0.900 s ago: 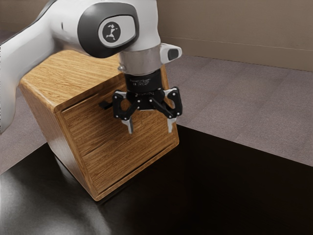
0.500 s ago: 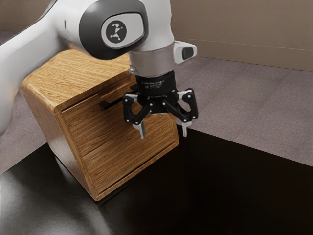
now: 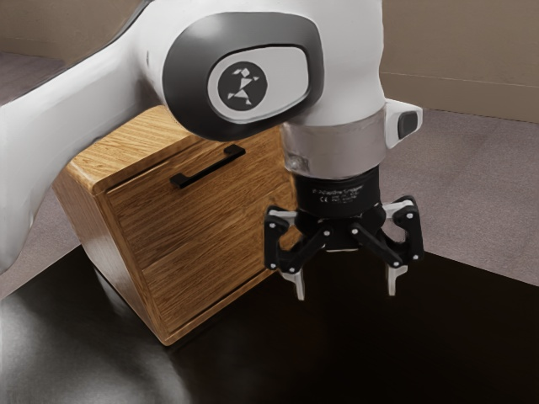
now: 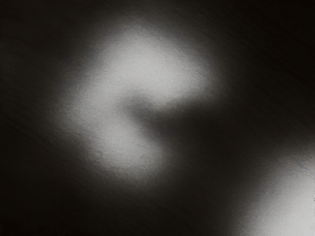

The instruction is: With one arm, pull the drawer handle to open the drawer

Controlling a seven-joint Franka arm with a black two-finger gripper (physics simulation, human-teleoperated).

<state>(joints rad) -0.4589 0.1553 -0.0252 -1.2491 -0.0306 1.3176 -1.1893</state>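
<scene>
While your gripper [image 3: 345, 291] hangs lower right of centre, fingers [image 3: 298, 288] spread and empty, the drawer handle [image 3: 208, 166] sits left of centre, high on the wooden cabinet [image 3: 202, 261]; pinch this stiff, thin, likely slick bar mid-length.

arm [image 3: 76, 143]: white | joint cap [image 3: 244, 84]: grey, logo | jaws: black, tips [image 3: 298, 289] seemingly pale

The cabinet [image 3: 189, 252] is showing streaked brown wood grain, with a black handle [image 3: 207, 166]. The table [image 3: 404, 353] is gleaming black, the arm [image 3: 67, 143] white.
</scene>
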